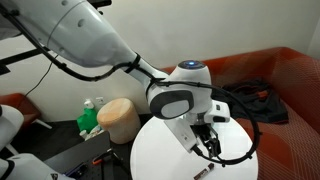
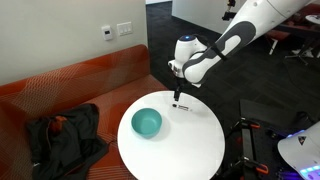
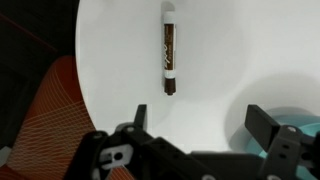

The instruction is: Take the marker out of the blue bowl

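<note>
Marker (image 3: 169, 50) flat on white table (image 3: 220, 60), outside blue bowl (image 2: 147, 123).

wall (image 2: 50, 30) white | sofa (image 2: 70, 88) orange-red | rnd table (image 2: 190, 150) white | floor (image 2: 190, 25) dark | stool (image 1: 118, 120) tan

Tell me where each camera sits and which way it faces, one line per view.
An exterior view: beside the arm, facing along it to the table and sofa.
An exterior view: farther off, looking down on bowl, marker and gripper; arm enters upper right.
Wrist view: looks down past the open gripper at the marker.
Last two share marker, bowl.
</note>
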